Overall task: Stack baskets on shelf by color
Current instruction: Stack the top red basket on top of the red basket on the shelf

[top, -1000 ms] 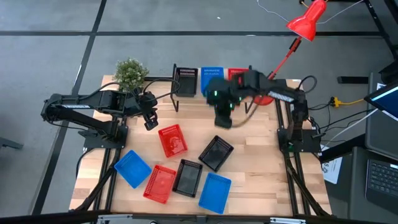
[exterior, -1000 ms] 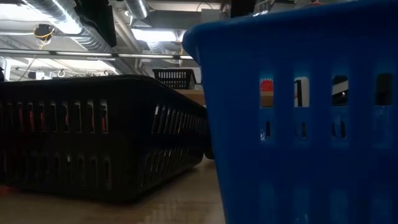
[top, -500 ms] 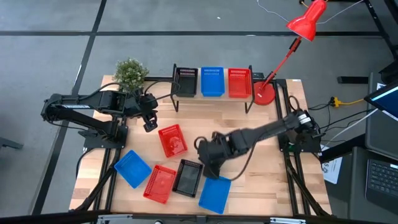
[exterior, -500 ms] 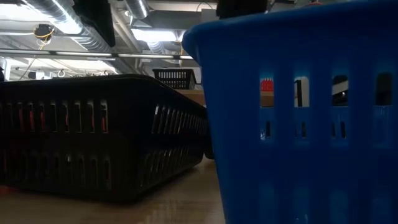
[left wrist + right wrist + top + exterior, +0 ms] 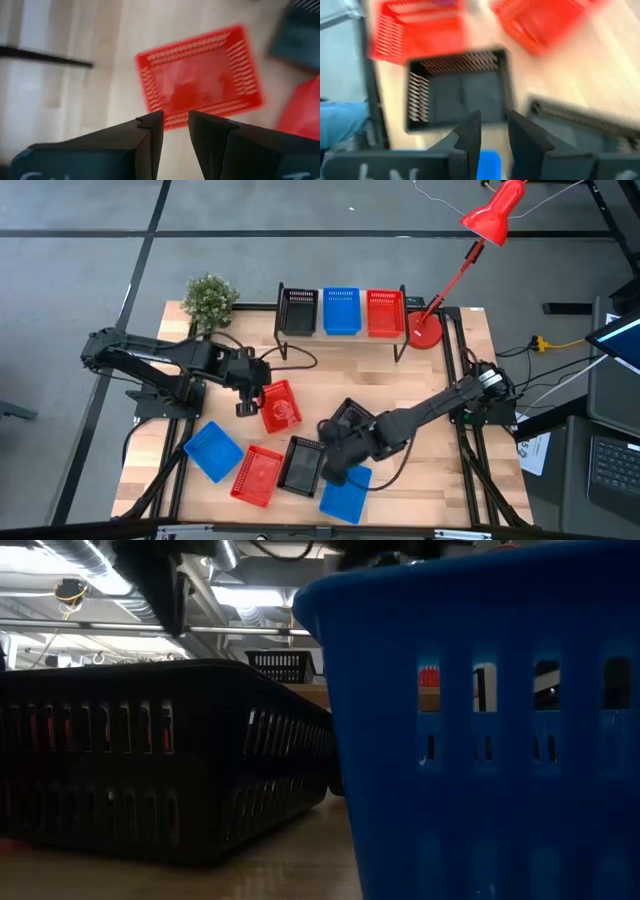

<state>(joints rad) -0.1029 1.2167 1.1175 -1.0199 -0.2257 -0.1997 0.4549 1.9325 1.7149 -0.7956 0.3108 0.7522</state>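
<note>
Dark fingers of the left gripper (image 5: 175, 125) stand nearly together with only a thin slit between them, empty, above the red basket (image 5: 200, 75) lying alone mid-table. The right gripper (image 5: 492, 130), likewise narrowed and empty, hangs over the black basket (image 5: 457, 92) near the front edge, with a blue basket (image 5: 345, 490) just beside it. Thin mesh plastic like this should be light, stiff enough to hold shape, slightly slick; a rim wall pinched at its middle looks the safest hold. One black, one blue and one red basket sit on the shelf (image 5: 280, 310) at the back.
</note>
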